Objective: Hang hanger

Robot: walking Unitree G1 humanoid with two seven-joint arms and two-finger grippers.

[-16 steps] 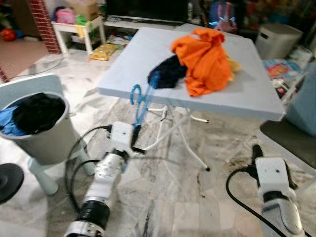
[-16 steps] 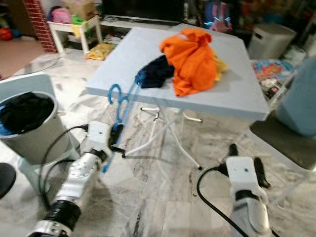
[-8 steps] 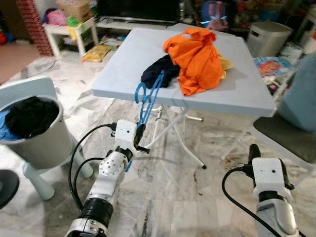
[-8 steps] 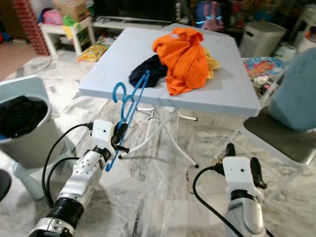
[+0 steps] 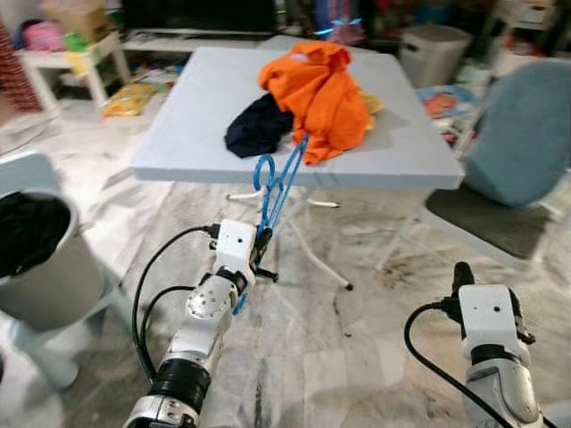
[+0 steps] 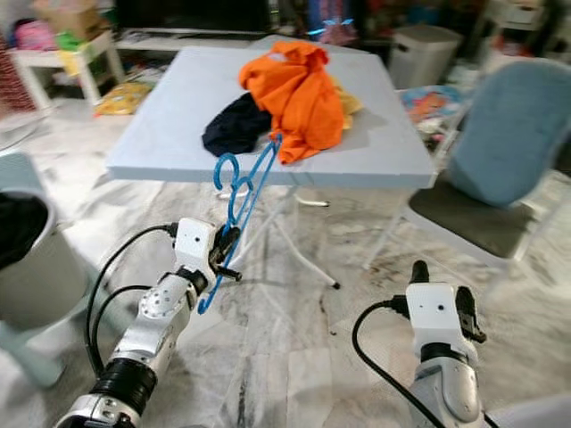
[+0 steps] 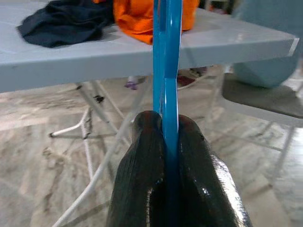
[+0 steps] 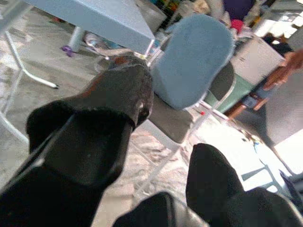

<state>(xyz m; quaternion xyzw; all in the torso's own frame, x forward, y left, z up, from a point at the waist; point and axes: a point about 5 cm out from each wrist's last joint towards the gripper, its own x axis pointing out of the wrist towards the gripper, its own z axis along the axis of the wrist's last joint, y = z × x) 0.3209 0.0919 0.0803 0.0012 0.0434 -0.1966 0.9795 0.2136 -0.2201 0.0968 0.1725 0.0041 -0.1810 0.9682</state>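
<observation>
Left wrist view: our left gripper [image 7: 169, 137] stays clamped on the blue hanger [image 5: 278, 185], about as high as before; our right gripper [image 8: 156, 142] hangs open.

One hanger [image 5: 278, 183], one table [image 5: 178, 134], three garments on it: orange [image 5: 317, 85], dark [image 5: 254, 129], yellow. Two chairs [image 6: 508, 134], two bins [image 5: 40, 259].

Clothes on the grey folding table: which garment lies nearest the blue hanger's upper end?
The orange garment, on the dark navy garment's right. The blue plastic hanger, clamped in the left gripper, reaches up beside it.
</observation>
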